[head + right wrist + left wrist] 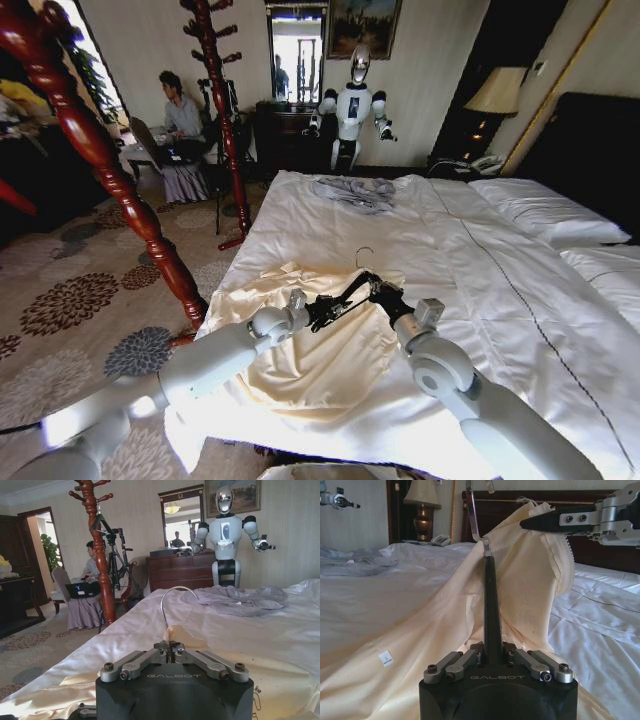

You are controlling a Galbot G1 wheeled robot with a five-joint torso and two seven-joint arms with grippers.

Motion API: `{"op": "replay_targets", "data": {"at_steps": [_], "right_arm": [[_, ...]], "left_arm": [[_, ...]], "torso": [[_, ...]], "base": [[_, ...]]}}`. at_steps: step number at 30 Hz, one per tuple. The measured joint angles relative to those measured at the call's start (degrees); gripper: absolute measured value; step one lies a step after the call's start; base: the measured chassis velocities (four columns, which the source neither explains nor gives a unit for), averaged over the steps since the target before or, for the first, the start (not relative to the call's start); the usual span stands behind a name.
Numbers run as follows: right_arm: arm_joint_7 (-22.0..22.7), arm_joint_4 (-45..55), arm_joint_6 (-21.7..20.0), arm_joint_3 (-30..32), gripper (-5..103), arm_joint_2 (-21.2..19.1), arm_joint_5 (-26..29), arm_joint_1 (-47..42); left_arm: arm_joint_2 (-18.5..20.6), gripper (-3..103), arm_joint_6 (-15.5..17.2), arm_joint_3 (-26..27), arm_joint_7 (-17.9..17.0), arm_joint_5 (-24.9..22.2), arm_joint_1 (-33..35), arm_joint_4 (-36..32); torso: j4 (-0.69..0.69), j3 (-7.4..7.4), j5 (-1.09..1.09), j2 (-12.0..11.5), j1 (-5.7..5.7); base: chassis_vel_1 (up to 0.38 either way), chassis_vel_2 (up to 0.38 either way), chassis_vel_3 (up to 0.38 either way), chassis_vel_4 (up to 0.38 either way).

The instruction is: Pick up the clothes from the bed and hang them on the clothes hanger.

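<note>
Cream-yellow fabric of the clothes (320, 350) lies spread on the bed (480, 300), at the edge nearest the robot, with its collar end lifted off the white duvet toward the two grippers. The left gripper (322, 311) sits just above the middle of the shirt, its jaws closed narrow on one arm of the clothes hanger (350, 292); in the left wrist view that black arm (492, 615) stands straight out from between the closed fingers (455, 662) and disappears into the raised cloth (520, 580), with the silver hook (472, 510) rising beyond it. The right gripper (382, 291) meets the shirt from the opposite side, at the collar next to the hanger's hook (363, 256); its jaws are drawn together on a fold of the shirt's edge, seen from the left wrist as dark fingers (545, 522) pinching the top of the cloth. From the right wrist, the closed fingers (172, 652) sit over a bunch of pale fabric (187, 632) and the wire hook (172, 602) arches just past them. A grey garment (352, 192) lies crumpled well beyond the shirt, at the far end of the bed. A reddish wooden coat stand (100, 160) rises beside the bed's left edge.
</note>
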State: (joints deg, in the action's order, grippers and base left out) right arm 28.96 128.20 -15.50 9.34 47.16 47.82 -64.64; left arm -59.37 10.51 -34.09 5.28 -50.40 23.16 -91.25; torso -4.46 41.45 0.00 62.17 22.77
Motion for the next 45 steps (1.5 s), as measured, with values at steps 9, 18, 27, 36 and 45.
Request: {"op": "replay_targets", "data": {"at_steps": [9,18,27,36,45], "right_arm": [[0.0,2.1,-1.1,1.8,28,-0.1,7.0,-0.3],[0.5,2.3,1.9,5.5,61,-0.8,4.8,-1.9],[0.8,-9.7,5.7,13.0,97,-2.8,-10.6,-5.7],[-4.6,-19.8,9.9,9.9,100,-4.2,-26.6,-2.0],[-10.0,-23.1,14.0,8.0,100,-5.6,-39.2,-2.4]], "left_arm": [[-1.2,17,0.0,2.6,0.5,-0.1,0.7,2.3],[-1.4,17,-0.5,2.8,0.5,-0.7,0.3,2.0],[0.2,17,-1.0,3.7,0.4,-0.6,2.2,-0.8],[0.3,17,-1.5,3.3,0.3,-0.9,0.8,-2.6],[-0.1,17,-1.9,2.8,0.3,-0.8,0.5,-3.1]], "torso": [[0.01,0.00,0.00,0.0,0.00],[0.00,0.00,0.00,0.0,0.00],[0.00,0.00,0.01,0.0,-0.01],[0.01,0.00,0.01,0.0,0.00],[0.00,0.00,0.00,0.0,0.00]], "base": [[0.000,0.000,0.000,0.000],[0.000,0.000,0.000,0.000],[0.000,0.000,0.000,0.000],[0.000,0.000,0.000,0.000],[0.000,0.000,0.000,0.000]]}}
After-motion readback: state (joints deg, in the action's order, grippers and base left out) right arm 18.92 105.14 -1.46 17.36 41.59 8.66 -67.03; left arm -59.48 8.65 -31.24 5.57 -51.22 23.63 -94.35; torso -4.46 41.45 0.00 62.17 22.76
